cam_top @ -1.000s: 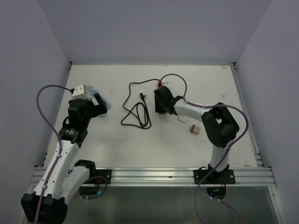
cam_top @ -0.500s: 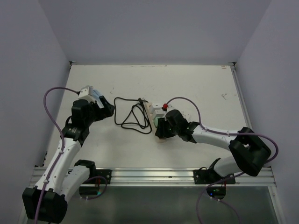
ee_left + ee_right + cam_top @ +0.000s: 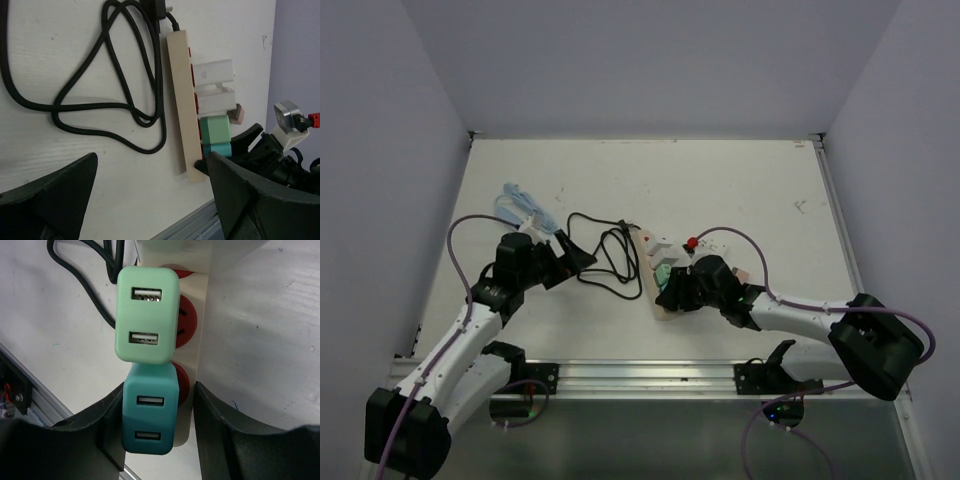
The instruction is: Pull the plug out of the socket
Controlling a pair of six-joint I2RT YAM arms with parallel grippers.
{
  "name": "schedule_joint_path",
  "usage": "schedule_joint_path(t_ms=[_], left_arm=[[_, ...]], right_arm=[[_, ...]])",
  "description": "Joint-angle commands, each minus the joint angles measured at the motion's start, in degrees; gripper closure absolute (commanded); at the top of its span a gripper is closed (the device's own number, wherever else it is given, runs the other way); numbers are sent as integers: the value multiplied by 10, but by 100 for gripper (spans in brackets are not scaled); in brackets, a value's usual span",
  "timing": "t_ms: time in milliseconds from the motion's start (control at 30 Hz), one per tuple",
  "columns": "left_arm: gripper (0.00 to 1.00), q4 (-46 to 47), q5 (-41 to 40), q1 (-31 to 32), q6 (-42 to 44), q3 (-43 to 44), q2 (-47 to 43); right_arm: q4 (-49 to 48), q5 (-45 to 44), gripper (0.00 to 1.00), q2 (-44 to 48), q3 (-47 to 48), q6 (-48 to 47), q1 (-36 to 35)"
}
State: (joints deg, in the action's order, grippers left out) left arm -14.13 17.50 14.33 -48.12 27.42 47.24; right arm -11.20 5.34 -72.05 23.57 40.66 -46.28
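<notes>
Cream power strip (image 3: 182, 100) lies on the white, scuffed table (image 3: 770, 180). Its long axis runs roughly away from the arm bases, w/ the far end leaning a bit left. The cord end is the far one, the free end sits near the aluminium rail (image 3: 650, 375). It's a long, narrow bar of smooth plastic w/ round red socket faces (image 3: 186, 315) in a row, and everything plugged in sticks out to its right. From the cord end: two white boxy adapters (image 3: 214, 74), then a mint-green USB charger (image 3: 147, 315), then a teal USB charger (image 3: 150, 415) nearest the free end. Both chargers are matte blocks w/ rounded corners and two USB ports each. R gripper (image 3: 157, 387) is at the strip's free end, black fingers either side of the teal charger. One finger is against the charger's side, the other by the strip's edge; can't tell if it's clamped. A small pinkish-tan block (image 3: 239, 114) sits just right of the adapters. A thin black cord (image 3: 100, 100) leaves the strip's far end and loops on the table to the strip's left. L gripper (image 3: 578, 262) is on that side, above the loops and apart from the strip, fingers spread wide. A pale blue cord (image 3: 518, 208) lies further left of the strip, beyond the L gripper.
</notes>
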Motion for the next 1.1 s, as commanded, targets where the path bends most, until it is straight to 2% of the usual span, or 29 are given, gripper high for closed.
schedule_joint_path(t_ms=[0, 33, 167, 300, 433, 600, 833, 1067], left_arm=[[6, 65, -6, 59, -65, -10, 13], [6, 69, -26, 75, -76, -12, 19], [6, 101, -67, 147, -99, -24, 50], [6, 127, -71, 168, -108, -32, 71], [6, 157, -79, 191, -116, -40, 97], [6, 181, -91, 220, -127, -53, 118], [6, 192, -99, 232, -130, -72, 110], [6, 208, -103, 256, -137, -99, 95]], right_arm=[[-73, 19, 100, 17, 6, 24, -6], [-72, 20, 100, 15, 13, 24, -7], [-25, -21, 88, 8, 38, 14, -17], [27, -52, 78, 2, 63, -7, -29], [52, -67, 59, -16, 85, -16, -49], [72, -79, 49, -31, 103, -14, -62], [102, -82, 22, -19, 126, -12, -72], [193, -131, 20, 25, 160, 7, -75]])
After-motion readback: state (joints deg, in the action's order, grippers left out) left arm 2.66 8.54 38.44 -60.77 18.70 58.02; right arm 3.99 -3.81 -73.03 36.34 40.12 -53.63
